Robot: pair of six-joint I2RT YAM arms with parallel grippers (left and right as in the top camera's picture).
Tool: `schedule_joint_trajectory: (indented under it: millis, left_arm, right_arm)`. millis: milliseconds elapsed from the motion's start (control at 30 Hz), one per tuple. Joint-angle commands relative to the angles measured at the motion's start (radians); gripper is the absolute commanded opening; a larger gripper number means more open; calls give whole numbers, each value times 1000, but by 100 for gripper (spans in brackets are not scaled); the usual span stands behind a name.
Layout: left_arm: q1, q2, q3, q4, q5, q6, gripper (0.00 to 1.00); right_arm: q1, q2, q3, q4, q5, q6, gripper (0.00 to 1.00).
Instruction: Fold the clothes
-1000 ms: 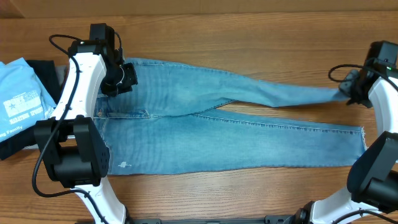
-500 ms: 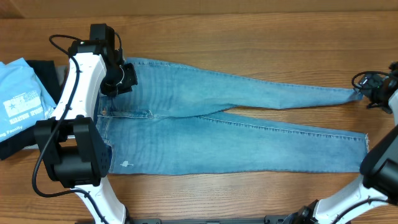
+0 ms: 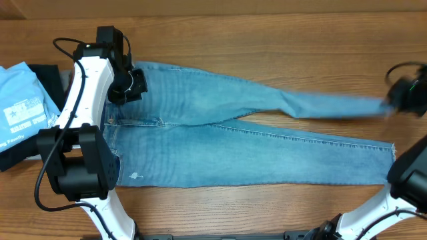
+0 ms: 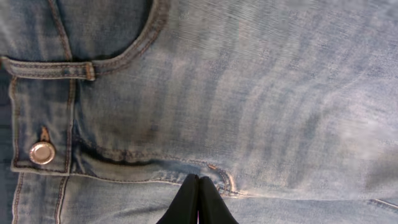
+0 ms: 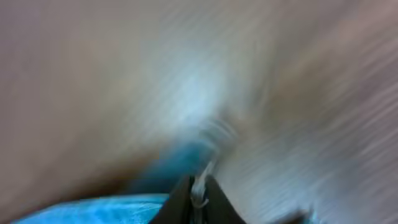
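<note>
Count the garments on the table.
3: the jeans spread across the middle, the light blue T-shirt at the left edge, a black garment under it. More may be hidden there.

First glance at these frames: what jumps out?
Light-wash jeans sprawl across the wooden table, waist at the picture's left, legs splayed to the right. The left gripper is shut and empty above the denim near the waistband button. The right gripper, blurred at the far right edge, holds the hem of the upper leg.
</note>
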Motion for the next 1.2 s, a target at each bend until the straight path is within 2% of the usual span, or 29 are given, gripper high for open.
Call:
schedule_joint_trajectory:
  millis: [0,33,100,167,233,267,333,467,533,600,667,700,767,833,900,967,1067,1167]
  left_arm:
    - [-6,-20,22,-5,-9,23,4]
    - [-6,-20,22,-10,-9,23,4]
    - [-7,-20,22,-11,-9,24,4]
    - [-6,-20,22,-13,-9,35,4]
    - [-6,-20,22,-22,-10,42,4]
    - [-7,-20,22,-20,-9,42,4]
    - [-7,-20,22,-18,-9,41,4]
    - [-7,-20,22,-18,-9,41,4]
    - [-7,-20,22,-19,-9,37,4]
    - [-7,-20,22,-19,-8,32,4]
    - [-7,-20,22,-19,-9,29,4]
    - [-7,-20,22,-19,-9,30,4]
    - [-7,-20,22,-19,-9,29,4]
    - [-7,-20,22,-19,-9,30,4]
    - [-7,-20,22,-18,-9,30,4]
    - [-7,-20,22,-18,-10,35,4]
    - [-6,-20,22,-13,-10,49,4]
    - [-6,-20,22,-6,-9,48,4]
  right_arm:
    - [0,-14,59,106,144,145,73]
    - [0,21,57,85,148,144,75]
    - [0,86,44,0,158,129,100]
    - [0,141,37,-37,153,127,100]
    - [0,162,35,-29,68,17,100]
    - [0,180,35,-5,18,-56,96]
    - [1,212,34,28,18,-59,90]
    - [3,303,34,124,-96,-103,61]
    - [6,328,34,177,-153,-112,57]
    - [16,328,34,217,-153,-130,30]
    - [17,328,34,225,-153,-130,9]
    - [16,327,34,222,-152,-130,4]
    - [11,299,36,177,-153,-129,4]
    - [8,204,45,59,-152,-126,4]
    - [8,62,94,-159,-138,-126,4]
    - [8,-61,102,-279,-118,-126,4]
    - [8,-213,102,-354,-134,-126,4]
    - [8,-249,102,-426,-130,-77,4]
